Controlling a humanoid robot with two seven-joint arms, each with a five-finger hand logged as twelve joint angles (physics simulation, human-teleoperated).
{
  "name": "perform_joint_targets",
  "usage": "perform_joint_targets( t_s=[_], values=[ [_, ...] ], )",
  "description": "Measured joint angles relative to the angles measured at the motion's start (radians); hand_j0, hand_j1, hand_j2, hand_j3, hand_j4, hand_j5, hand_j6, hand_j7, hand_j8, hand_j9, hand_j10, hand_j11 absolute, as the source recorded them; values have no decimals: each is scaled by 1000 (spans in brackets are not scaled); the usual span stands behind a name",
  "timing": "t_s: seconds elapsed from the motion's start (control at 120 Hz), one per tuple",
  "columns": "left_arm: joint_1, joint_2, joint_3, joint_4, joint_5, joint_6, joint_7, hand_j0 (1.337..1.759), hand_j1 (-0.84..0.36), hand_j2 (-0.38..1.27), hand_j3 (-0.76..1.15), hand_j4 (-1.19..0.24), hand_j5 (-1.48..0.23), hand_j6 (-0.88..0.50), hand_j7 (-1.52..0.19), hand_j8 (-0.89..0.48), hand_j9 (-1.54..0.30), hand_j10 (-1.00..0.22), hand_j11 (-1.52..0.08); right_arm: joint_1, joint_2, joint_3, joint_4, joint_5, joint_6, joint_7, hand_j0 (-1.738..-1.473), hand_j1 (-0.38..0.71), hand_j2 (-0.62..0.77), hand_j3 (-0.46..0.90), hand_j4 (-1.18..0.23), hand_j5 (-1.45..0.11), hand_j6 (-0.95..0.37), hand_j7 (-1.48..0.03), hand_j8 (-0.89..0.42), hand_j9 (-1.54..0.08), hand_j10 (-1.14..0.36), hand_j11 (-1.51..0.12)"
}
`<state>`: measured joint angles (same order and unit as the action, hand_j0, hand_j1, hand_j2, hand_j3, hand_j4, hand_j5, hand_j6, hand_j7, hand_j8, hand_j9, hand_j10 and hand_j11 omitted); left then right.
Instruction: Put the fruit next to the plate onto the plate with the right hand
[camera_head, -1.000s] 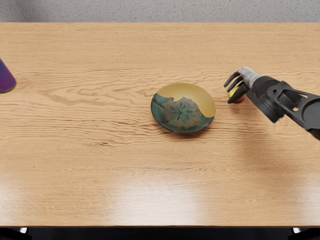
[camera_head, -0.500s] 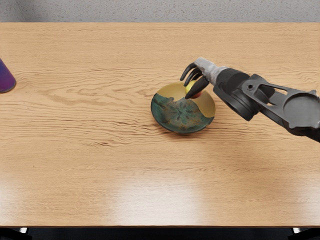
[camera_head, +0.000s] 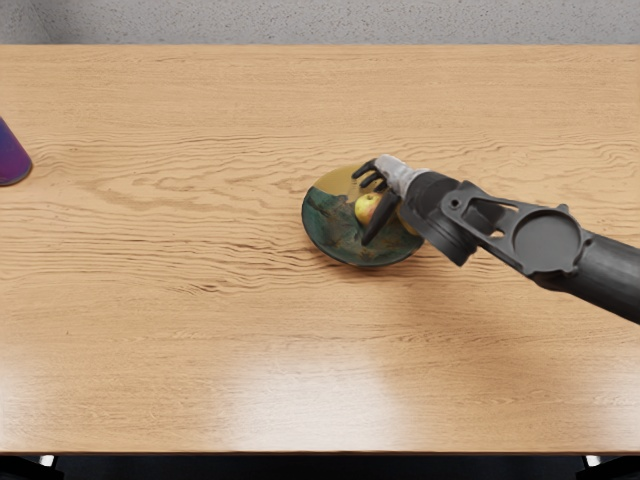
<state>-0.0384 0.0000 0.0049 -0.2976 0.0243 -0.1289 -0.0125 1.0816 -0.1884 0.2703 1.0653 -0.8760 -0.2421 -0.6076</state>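
1. The wooden table (camera_head: 200, 300) is seen filling nearly the whole frame, its grain running left to right, with a strip of grey floor along the top edge.
2. The right arm (camera_head: 540, 240) is brought in from the right edge, lower right of centre. It slants up and to the left, dark grey with a round joint cover facing the camera.
3. The plate (camera_head: 322, 225) is found just right of the frame's centre. It is round, with a mottled teal lower part and a mustard-yellow upper rim. Its right side is covered by the wrist.
4. The right hand (camera_head: 387, 186) is held over the plate's upper right part. The fingers (camera_head: 364, 176) are curled down at the upper left of the fruit, and the thumb is stretched down along its lower right. The hand is thus partly closed, with the fruit caged between fingers and thumb.
5. A purple object (camera_head: 10, 155) is cut off by the left edge, upper left of the frame, well apart from everything else.
6. The fruit (camera_head: 367, 207) is seen inside the plate's outline, close to its centre, yellow-green and close to round. No long axis or pointing direction can be made out. Whether it is resting on the plate or is held just above cannot be told.
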Motion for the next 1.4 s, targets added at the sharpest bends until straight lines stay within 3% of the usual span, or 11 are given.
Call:
perform_joint_targets(
  t_s=[0.133,0.308,0.492,0.6,0.733,0.817,1.0,1.167,1.4],
  values=[
    [0,0,0,0,0,0,0,1658,349,0,0,0,0,0,0,0,0,0,0,25,-40,24,80,2,1,-2,-1657,-216,39,0,-171,-231,-174,-224,-155,-306,-209,-392],
    [0,0,0,0,0,0,0,1658,349,0,0,0,0,0,0,0,0,0,0,27,-182,112,257,7,48,-3,-1658,-279,15,0,-85,-113,-87,-110,-79,-145,-101,-182],
    [0,0,0,0,0,0,0,1658,349,0,0,0,0,0,0,0,0,0,0,-99,-381,432,301,155,549,-3,-1658,-304,4,0,-50,-64,-51,-63,-47,-77,-56,-92],
    [0,0,0,0,0,0,0,1658,349,0,0,0,0,0,0,0,0,0,0,-170,-515,528,303,260,746,-3,-1658,-311,1,0,-40,-51,-41,-50,-38,-58,-43,-67],
    [0,0,0,0,0,0,0,1658,349,0,0,0,0,0,0,0,0,0,0,-239,-626,567,301,322,823,101,-1658,-317,-1,0,-32,-41,-33,-40,-32,-45,-34,-49],
    [0,0,0,0,0,0,0,1658,349,0,0,0,0,0,0,0,0,0,0,-280,-664,592,285,411,840,136,-1658,-319,-2,0,-29,-37,-30,-36,-29,-39,-30,-42],
    [0,0,0,0,0,0,0,1658,349,0,0,0,0,0,0,0,0,0,0,-504,-672,648,229,777,851,160,-1658,-322,-3,0,-25,-32,-26,-32,-25,-33,-26,-34],
    [0,0,-1,0,0,0,0,1658,349,0,0,0,0,0,0,0,0,0,0,-789,-564,943,212,875,853,166,-1658,-323,-3,0,-22,-29,-22,-29,-22,-30,-22,-30],
    [-6,0,-2,0,0,0,0,1658,349,0,0,0,0,0,0,0,0,0,0,-923,-517,1106,199,898,853,167,-1658,-325,-3,0,-19,-27,-19,-27,-19,-27,-20,-27]
  ],
)
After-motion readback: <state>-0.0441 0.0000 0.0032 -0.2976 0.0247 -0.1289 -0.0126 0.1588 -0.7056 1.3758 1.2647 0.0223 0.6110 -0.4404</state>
